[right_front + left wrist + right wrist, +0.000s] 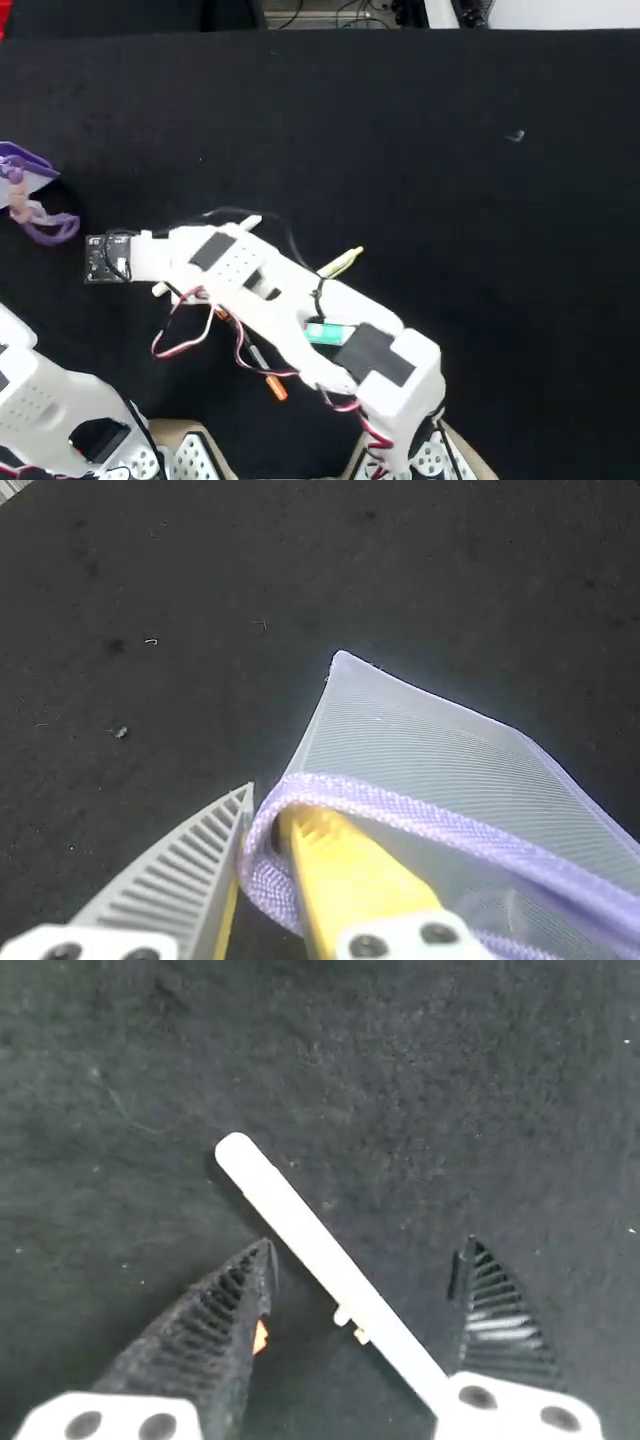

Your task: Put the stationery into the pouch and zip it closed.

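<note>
Early, by the look: left pincer [270,815] clamps the pouch [430,770] by its zip edge; right pincer [367,1250], wide, straddles a pen [300,1230] apart from the pouch. Packing and zipping remain.

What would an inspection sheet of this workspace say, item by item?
Surface: black cloth, few light specks.
Job's things: purple pouch, open; white pen and yellow-green pen on the cloth.
Clutter: small orange-ended item by the right arm, kind unclear.
Grippers: left gripper, jaws pinching the pouch's rim; right gripper, jaws open astride the white pen.
Cables: red and white wires hang off that arm.
Surroundings: dark cables beyond the far edge.
</note>
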